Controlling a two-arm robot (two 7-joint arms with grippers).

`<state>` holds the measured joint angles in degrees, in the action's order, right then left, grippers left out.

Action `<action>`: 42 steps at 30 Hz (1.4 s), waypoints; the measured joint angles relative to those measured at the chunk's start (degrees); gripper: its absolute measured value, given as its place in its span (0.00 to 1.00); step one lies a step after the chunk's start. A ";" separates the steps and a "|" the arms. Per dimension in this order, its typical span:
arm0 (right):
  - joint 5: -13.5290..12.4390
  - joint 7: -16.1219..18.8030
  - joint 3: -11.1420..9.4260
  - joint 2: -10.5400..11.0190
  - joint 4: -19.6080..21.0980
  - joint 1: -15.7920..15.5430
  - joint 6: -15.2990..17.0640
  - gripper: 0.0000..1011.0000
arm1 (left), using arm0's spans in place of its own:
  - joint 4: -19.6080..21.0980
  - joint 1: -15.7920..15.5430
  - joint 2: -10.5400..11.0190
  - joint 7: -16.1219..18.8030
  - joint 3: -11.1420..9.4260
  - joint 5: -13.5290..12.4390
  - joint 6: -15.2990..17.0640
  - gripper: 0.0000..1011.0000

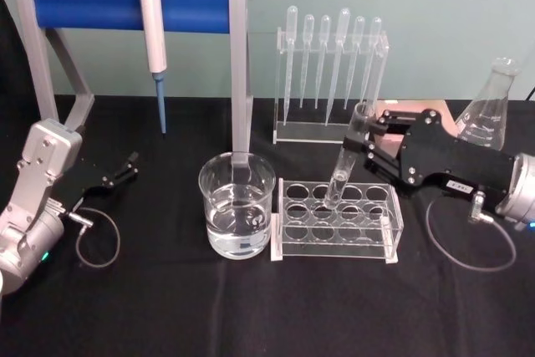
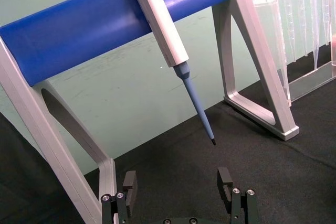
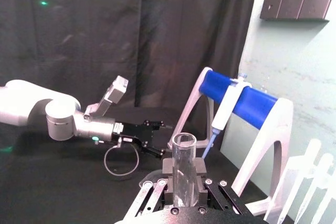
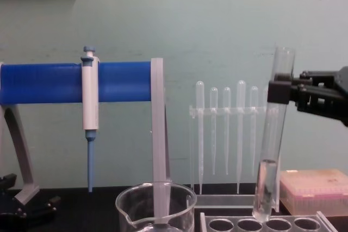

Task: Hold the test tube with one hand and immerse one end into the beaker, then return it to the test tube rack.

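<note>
My right gripper (image 1: 364, 141) is shut on the test tube (image 1: 347, 160), gripping it a little below the rimmed mouth. The tube (image 4: 270, 145) hangs slightly tilted, and its rounded end sits just above the clear tube rack (image 1: 334, 244). A little clear liquid shows in its lower part. In the right wrist view the tube (image 3: 184, 166) stands between the closed fingers. The beaker (image 1: 236, 216), partly filled with clear liquid, stands left of the rack and shows low in the chest view (image 4: 156, 205). My left gripper (image 1: 127, 166) rests open on the black table at far left, fingers apart (image 2: 177, 182).
A blue-barred stand (image 1: 134, 2) with a hanging white-and-blue pipettor (image 1: 152, 35) rises behind the beaker. A clear holder of plastic pipettes (image 1: 330, 73) stands behind the rack. An empty conical flask (image 1: 489, 110) and a pink box (image 4: 314, 188) are at back right.
</note>
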<state>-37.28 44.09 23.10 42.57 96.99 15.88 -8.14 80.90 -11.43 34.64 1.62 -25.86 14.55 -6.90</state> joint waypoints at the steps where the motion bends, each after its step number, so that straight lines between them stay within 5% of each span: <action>1: 0.08 0.06 0.09 -0.09 -0.20 0.05 -0.03 0.24 | 0.00 0.00 0.00 0.00 0.00 0.00 0.00 0.99; 42: 3.92 -0.21 1.11 -4.57 -7.33 -0.98 -3.94 0.24 | 0.00 0.00 0.00 0.00 0.00 0.00 0.00 0.99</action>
<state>-33.36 43.88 24.20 38.00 89.67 14.90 -12.07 80.90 -11.43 34.65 1.62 -25.86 14.55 -6.91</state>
